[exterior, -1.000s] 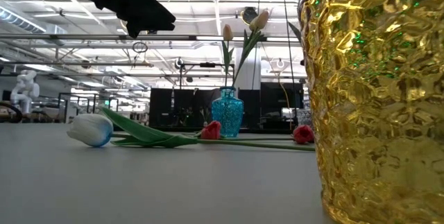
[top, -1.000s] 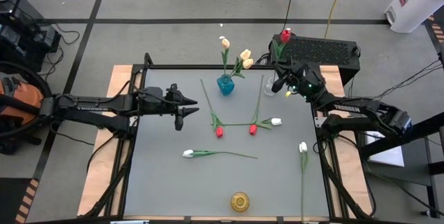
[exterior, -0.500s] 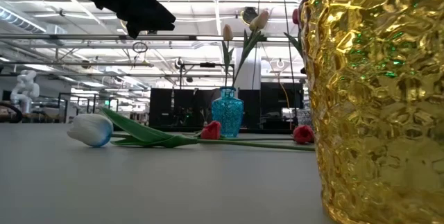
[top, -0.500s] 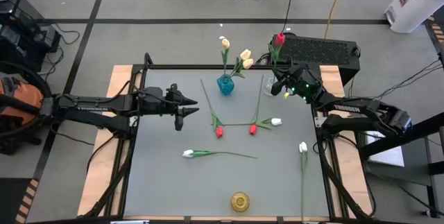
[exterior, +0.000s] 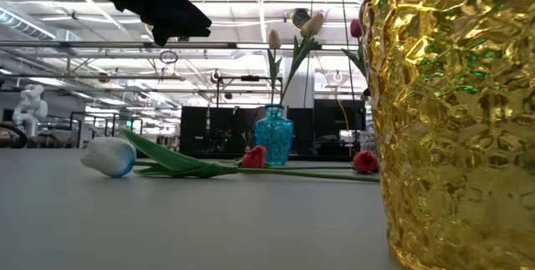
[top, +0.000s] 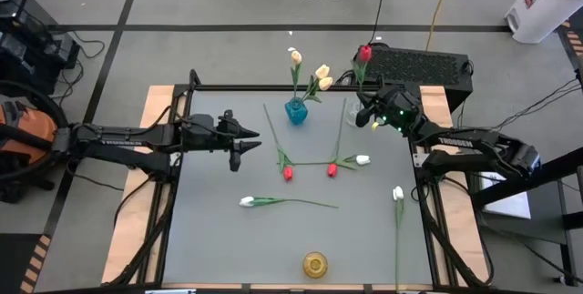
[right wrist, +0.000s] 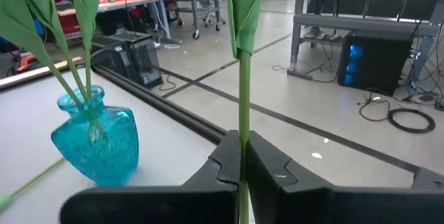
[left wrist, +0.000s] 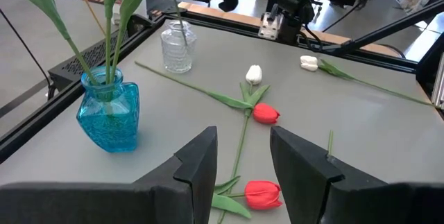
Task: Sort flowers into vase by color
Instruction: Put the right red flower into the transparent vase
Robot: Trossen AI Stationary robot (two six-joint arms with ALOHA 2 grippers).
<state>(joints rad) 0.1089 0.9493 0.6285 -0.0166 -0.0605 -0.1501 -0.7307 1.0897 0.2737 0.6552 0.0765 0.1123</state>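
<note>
My right gripper (top: 363, 112) stands at the far right of the table beside a clear glass vase (top: 352, 110), shut on a red tulip whose bud (top: 365, 53) rises above it. A blue vase (top: 296, 110) at the far middle holds cream-yellow tulips (top: 321, 76) by their stems. Two red tulips (top: 288, 173) (top: 332, 169) and three white ones (top: 363, 159) (top: 247, 201) (top: 398, 193) lie flat on the grey table. My left gripper (top: 256, 137) hangs open above the table's left middle with nothing between its fingers (left wrist: 201, 168). My right gripper pinches the red tulip's green stem (right wrist: 243, 123) between its two fingers, well below the leaves. The fingers come about level from the table's right side and lie across the stem. The tulip stands nearly upright, bud on top (exterior: 355, 28); its lower end is hidden by the gripper.
A gold textured vase (top: 315, 264) stands near the front edge and fills the right of the low view (exterior: 456, 119). A black box (top: 419, 62) sits behind the table's far right corner. Bare grey table lies at the near left.
My right gripper has tipped a little while staying shut on the stem. The red tulip's bud has swung toward the table's left and now shows in the low view beside the gold vase.
</note>
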